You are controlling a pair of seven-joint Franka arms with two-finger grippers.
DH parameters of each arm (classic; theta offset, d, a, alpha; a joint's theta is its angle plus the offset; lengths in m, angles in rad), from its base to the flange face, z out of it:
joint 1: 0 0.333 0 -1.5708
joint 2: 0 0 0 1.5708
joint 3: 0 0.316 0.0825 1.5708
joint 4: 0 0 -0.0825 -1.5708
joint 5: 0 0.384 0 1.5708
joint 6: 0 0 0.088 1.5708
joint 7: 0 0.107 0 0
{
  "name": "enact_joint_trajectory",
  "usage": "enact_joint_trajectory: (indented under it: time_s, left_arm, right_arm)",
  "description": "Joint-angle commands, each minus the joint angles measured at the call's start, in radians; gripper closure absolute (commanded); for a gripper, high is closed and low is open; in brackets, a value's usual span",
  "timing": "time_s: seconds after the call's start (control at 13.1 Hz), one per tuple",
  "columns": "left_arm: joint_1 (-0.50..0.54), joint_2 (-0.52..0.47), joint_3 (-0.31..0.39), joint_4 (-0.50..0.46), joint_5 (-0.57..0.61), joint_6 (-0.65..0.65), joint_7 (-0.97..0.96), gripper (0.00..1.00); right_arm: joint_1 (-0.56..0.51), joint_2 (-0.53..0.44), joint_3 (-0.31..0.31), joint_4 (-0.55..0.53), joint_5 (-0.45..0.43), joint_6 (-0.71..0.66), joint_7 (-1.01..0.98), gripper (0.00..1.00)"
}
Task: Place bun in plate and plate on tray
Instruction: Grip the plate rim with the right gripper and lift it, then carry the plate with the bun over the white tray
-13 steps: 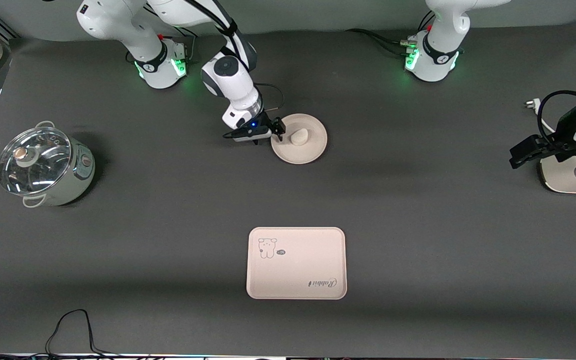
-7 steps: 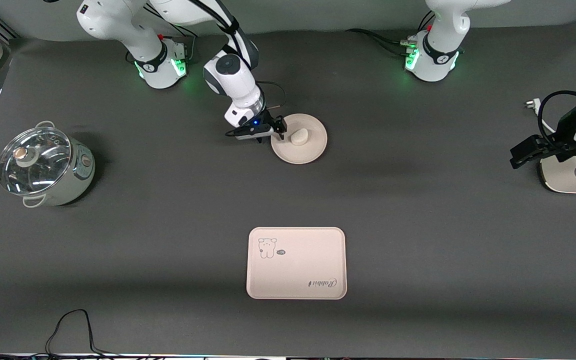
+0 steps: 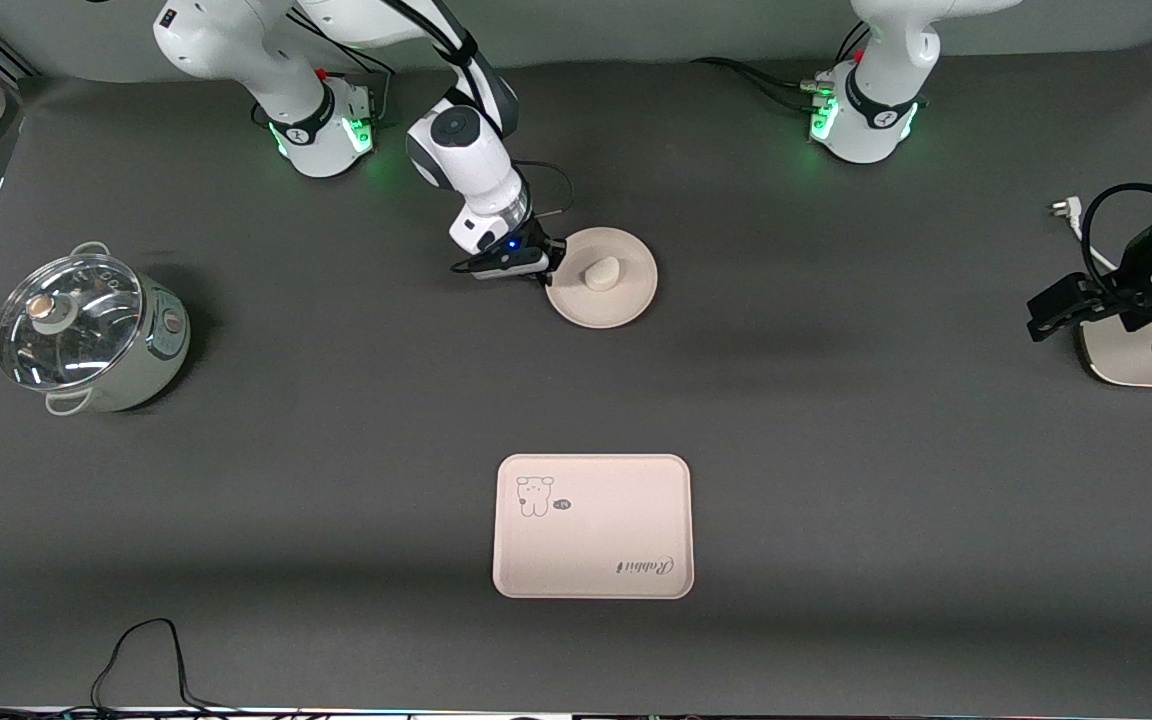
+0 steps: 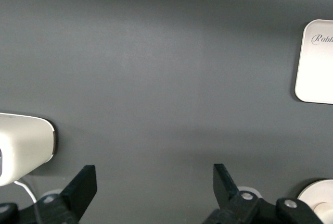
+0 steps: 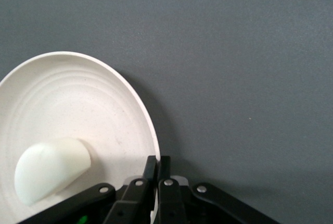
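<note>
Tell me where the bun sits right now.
The small off-white half-round bun lies on the round cream plate, farther from the front camera than the rectangular tray.

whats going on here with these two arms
The right gripper is shut on the rim of the plate, which already has the bun on it. The tray lies bare, nearer the front camera. The left gripper waits open at its end of the table.
</note>
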Motion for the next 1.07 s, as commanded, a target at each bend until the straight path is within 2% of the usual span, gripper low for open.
enact_joint_trajectory:
  time_s: [0.0,0.31,0.69,0.84,1.0]
  left_arm:
    - [-0.002,-0.003,0.002,0.005,0.014,0.006,0.019,0.00]
    - [-0.007,-0.001,0.000,0.005,0.047,0.012,0.019,0.00]
    - [-0.003,-0.001,0.002,0.003,0.043,0.012,0.017,0.00]
    - [-0.007,-0.003,0.002,0.005,0.043,0.012,0.015,0.00]
    - [-0.012,-0.006,-0.001,0.005,0.043,0.006,0.000,0.00]
  right_arm:
    - [0.001,-0.022,0.000,0.000,0.023,-0.027,-0.006,1.00]
    - [-0.019,-0.050,0.000,0.002,0.022,-0.030,-0.009,1.00]
    - [-0.097,-0.276,0.000,0.013,0.022,-0.245,-0.115,1.00]
    - [-0.103,-0.324,0.000,0.037,0.023,-0.303,-0.116,1.00]
    - [-0.106,-0.314,-0.001,0.077,0.023,-0.316,-0.116,1.00]
